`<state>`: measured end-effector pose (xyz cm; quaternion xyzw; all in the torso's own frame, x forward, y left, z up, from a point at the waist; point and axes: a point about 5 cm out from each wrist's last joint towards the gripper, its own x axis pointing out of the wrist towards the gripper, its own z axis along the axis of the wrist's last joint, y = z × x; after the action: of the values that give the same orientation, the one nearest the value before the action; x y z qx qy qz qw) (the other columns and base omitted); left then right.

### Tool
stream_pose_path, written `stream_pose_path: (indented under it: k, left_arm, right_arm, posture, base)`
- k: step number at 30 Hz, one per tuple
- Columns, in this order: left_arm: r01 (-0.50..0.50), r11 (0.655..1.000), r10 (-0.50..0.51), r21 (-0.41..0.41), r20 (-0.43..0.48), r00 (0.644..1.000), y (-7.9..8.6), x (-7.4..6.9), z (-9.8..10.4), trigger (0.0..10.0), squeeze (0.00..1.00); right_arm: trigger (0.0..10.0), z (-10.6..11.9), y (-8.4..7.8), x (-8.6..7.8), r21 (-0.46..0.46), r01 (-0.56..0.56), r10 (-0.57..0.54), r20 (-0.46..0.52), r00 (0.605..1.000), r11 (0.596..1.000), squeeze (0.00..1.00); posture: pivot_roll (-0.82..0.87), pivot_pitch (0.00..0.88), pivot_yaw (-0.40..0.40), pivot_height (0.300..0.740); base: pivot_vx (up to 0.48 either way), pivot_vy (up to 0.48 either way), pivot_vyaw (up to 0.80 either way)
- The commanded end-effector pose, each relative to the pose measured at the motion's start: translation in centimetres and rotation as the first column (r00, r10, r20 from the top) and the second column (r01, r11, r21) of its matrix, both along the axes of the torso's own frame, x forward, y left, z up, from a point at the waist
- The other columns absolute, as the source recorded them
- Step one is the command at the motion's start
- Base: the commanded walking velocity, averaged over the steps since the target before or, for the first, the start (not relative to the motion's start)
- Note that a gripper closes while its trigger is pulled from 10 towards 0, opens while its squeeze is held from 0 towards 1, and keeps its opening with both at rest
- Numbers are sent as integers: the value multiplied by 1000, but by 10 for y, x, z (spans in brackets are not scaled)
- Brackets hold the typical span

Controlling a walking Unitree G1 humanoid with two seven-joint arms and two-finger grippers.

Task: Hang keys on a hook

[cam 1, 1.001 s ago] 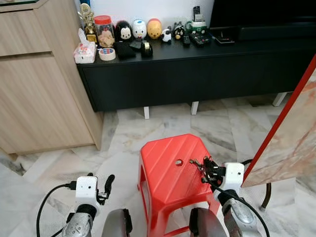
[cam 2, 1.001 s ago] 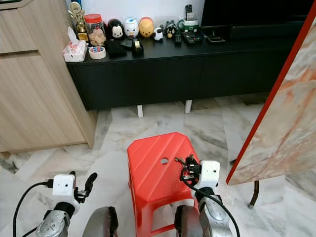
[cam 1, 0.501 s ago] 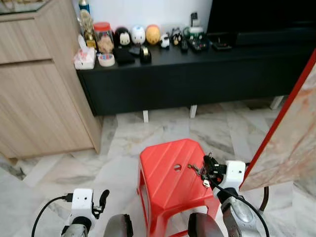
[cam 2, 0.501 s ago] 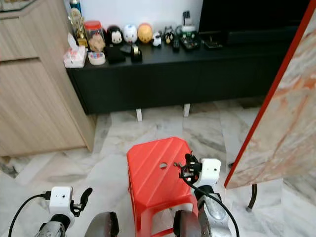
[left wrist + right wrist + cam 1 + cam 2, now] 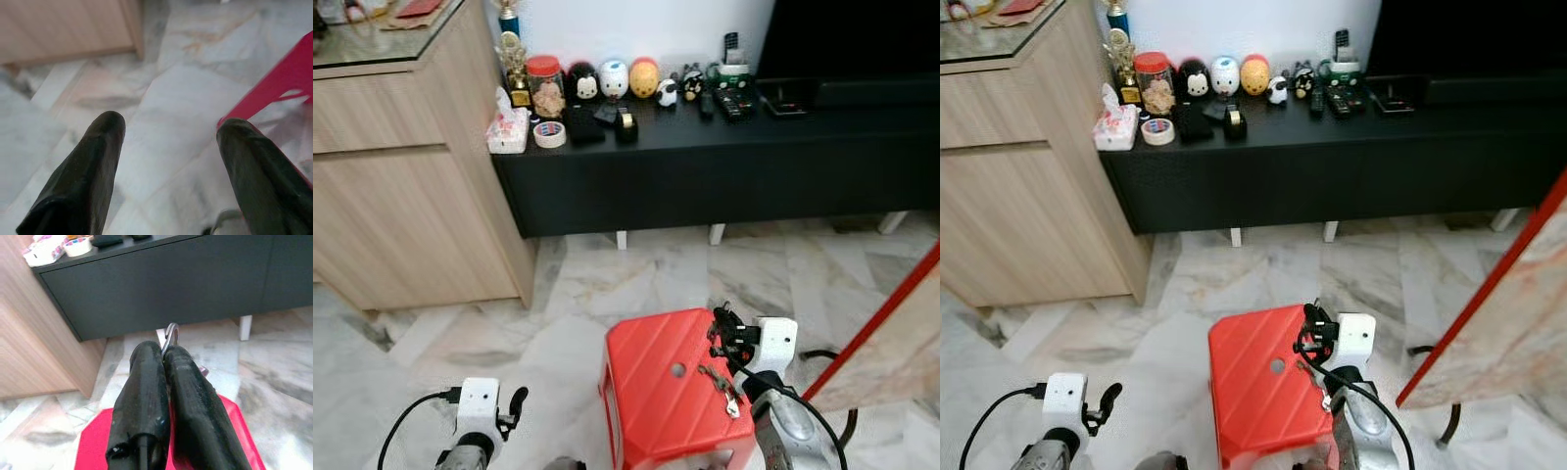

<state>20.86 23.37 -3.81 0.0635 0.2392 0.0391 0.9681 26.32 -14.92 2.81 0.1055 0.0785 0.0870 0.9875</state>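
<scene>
Right tool (image 5: pixel 165 352) pinching keys (image 5: pixel 717 383)

Marble floor (image 5: pixel 607 294), red stool (image 5: pixel 666 401) on it, black cabinet (image 5: pixel 724 147) bearing figurines (image 5: pixel 614 80)

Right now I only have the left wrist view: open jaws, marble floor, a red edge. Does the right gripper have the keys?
Observer: Yes. The right gripper has its jaws shut on the keys, which hang over the red stool.
Operator: What's ahead of the stool?
Observer: A low black console with figurines and remotes along its top.
Operator: And to the robot's left of that?
Observer: A wooden cabinet stands against the console's left end.
</scene>
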Motion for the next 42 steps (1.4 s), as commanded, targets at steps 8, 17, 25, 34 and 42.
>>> stream_pose_path:
  k: [8,17,25,34,42]
  left_arm:
    - [-22,1000,21,-7,-144,989,0,-21,-21,10000,0]
    - [-91,996,87,-6,-211,974,5,-37,-30,10000,0]
    - [-100,994,90,-32,-230,969,0,-39,-33,10000,0]
    - [-105,994,92,-43,-225,970,-2,-37,-33,10000,0]
    - [-108,993,95,-44,-233,968,-1,-38,-34,10000,0]
  right_arm:
    - [10000,-6,1,-4,-9,-10,10,-23,1000,1000,0]
    - [10000,-6,-2,-4,-9,21,-21,-11,1000,1000,0]
    - [10000,-25,-7,-7,-55,50,-56,-116,992,997,0]
    - [10000,-37,-10,-12,-84,47,-60,-157,986,995,0]
    - [10000,-40,-15,-10,-118,53,-71,-151,986,992,0]
  posture:
    - [59,18,-17,690]
    - [52,16,-12,715]
    - [45,0,-13,725]
    - [42,0,-14,725]
    - [38,0,-14,725]
  base:
    - [0,0,0]
    - [0,0,0]
    - [-107,0,0]
    - [-336,0,0]
    - [-368,0,0]
